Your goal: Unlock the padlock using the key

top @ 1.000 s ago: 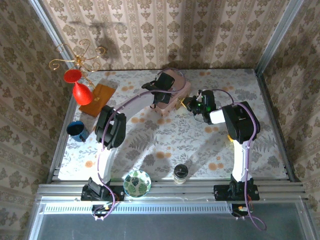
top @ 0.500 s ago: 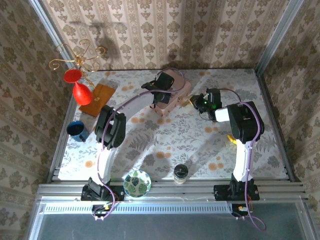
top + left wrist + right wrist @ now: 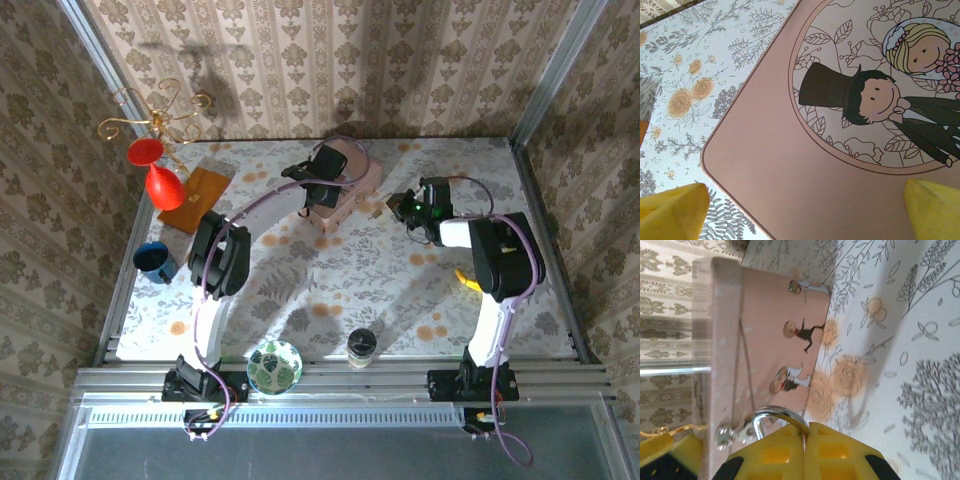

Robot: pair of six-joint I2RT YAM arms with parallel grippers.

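Note:
The pink box [image 3: 790,165] with the top-hatted figure on its lid lies right under my left gripper [image 3: 805,215]. Its yellow fingertips [image 3: 675,210] stand wide apart and open, with nothing between them. At the box's right side [image 3: 358,190], my right gripper [image 3: 806,429] is shut on the padlock [image 3: 782,414]. The silver shackle arches out from between the fingers, and the lock's body is hidden by them. One shackle end hangs free beside the shiny hasp [image 3: 722,435] on the box front [image 3: 770,315]. The key is hidden.
A gold stand with a red goblet [image 3: 160,180] and a wooden block [image 3: 195,198] are at the back left. A blue cup [image 3: 155,260] stands at the left edge. A patterned bowl [image 3: 274,366] and a small jar [image 3: 361,345] stand near the front rail.
My right arm's elbow has swung to the right, and its gripper has shifted a little to the right beside the box. The left arm has stayed put.

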